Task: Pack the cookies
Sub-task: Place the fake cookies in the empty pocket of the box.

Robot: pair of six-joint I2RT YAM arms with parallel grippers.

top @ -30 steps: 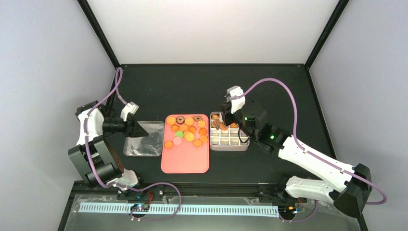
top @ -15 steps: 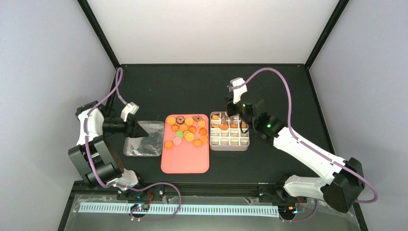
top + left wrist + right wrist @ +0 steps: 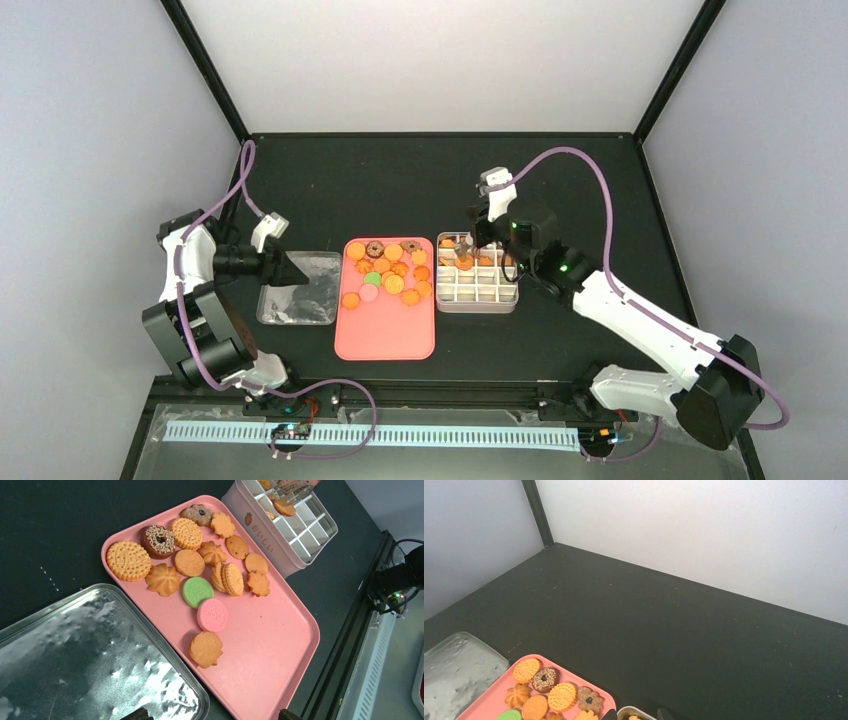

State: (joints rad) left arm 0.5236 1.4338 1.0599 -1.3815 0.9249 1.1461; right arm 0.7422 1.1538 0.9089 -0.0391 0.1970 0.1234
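Most of the cookies (image 3: 385, 270) lie in a cluster on the far half of the pink tray (image 3: 385, 335). They are orange rounds and flower shapes (image 3: 200, 555), plus one green, one pink and two brown. A few more sit in the far cells of the white gridded tin (image 3: 480, 295). My right gripper (image 3: 470, 243) hangs over the tin's far left corner. Its tips (image 3: 636, 715) stand narrowly apart with nothing between them. An orange cookie (image 3: 284, 506) shows below the fingers in the left wrist view. My left gripper (image 3: 292, 267) is open and empty (image 3: 212, 715), left of the tray.
A shiny silver lid (image 3: 295, 300) lies flat left of the pink tray, under my left gripper (image 3: 65, 655). The tin's front rows of cells hold nothing. Black table stretches behind the tray and tin (image 3: 674, 620), ending at white walls.
My right gripper has shifted from the tin's left column toward its far edge, and the forearm has swung back. The left arm, tray and cookies have not moved.
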